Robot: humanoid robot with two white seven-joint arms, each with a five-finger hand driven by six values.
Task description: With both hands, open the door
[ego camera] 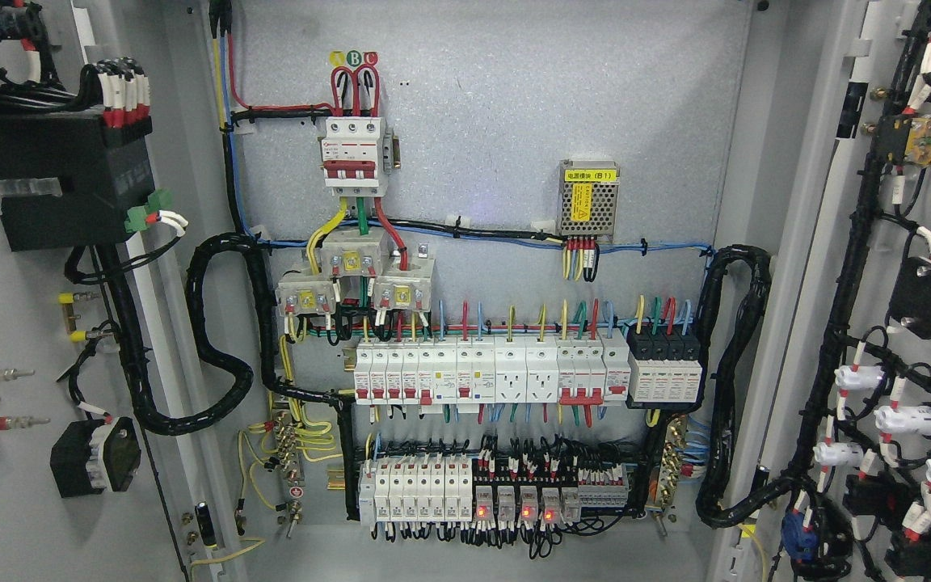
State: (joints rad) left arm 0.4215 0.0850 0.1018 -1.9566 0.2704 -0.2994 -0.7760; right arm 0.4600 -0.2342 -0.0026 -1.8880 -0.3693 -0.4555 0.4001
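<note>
Grey speckled sheet metal fills the middle of the view, it's the back panel of an electrical cabinet, matte and a bit grainy. Both doors are swung wide open: the left door takes up the picture's left edge and the right door the right edge, both smooth painted grey steel with their inner faces toward the camera. No robot hands show up anywhere, so I can't tell what the fingers are doing.

The left door carries a boxy black plastic module with red-and-white sleeved wires on top, plus a smaller black block lower down. The right door is busy with black wire looms and white cylindrical fittings.

Inside, a white three-pole breaker with red toggles sits up top, under yellow, green and red round labels. To its right is a perforated metal power supply with a yellow sticker. Below runs a row of white breakers, then a lower row of relays with little red lights glowing. Thick black ribbed conduit loops down the left side.
</note>
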